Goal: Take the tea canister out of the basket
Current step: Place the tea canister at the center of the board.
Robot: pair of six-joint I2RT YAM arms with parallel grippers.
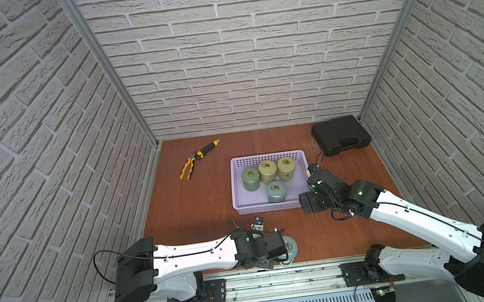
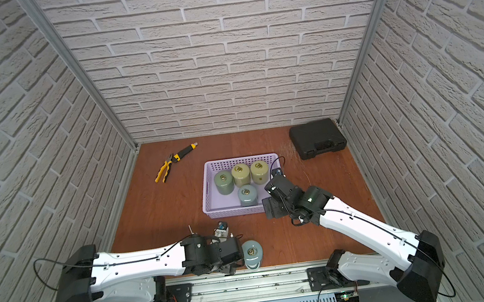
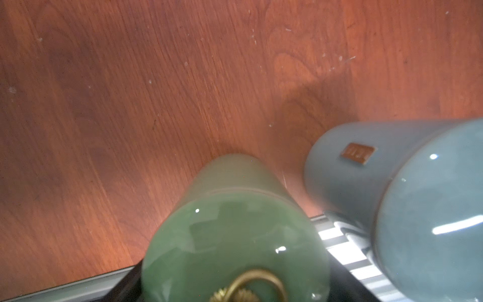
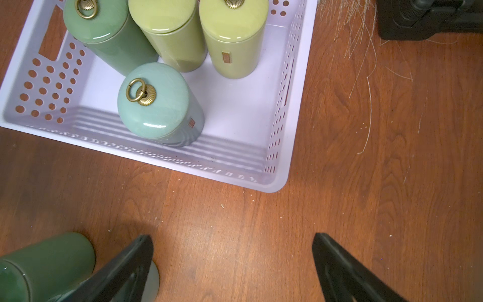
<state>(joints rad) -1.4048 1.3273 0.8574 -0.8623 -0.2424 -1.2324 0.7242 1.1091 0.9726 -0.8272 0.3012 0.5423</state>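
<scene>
The lavender basket (image 1: 273,207) (image 4: 277,180) holds several upright tea canisters: a dark green one (image 1: 250,178), two olive ones (image 1: 267,170) and a blue-grey one (image 1: 276,191). Near the table's front edge stands a green canister (image 3: 235,235) (image 4: 47,264). My left gripper (image 1: 280,256) is shut on it from above and hides it in both top views. A blue-grey canister (image 1: 291,247) (image 3: 418,209) stands right beside it. My right gripper (image 4: 232,261) (image 1: 305,205) hangs open over bare wood by the basket's near right corner.
Yellow-handled pliers (image 1: 187,168) and a black-and-yellow cutter (image 1: 208,147) lie at the back left. A black hard case (image 1: 340,135) sits at the back right. Brick-pattern walls close three sides, and an aluminium rail (image 1: 283,279) runs along the front.
</scene>
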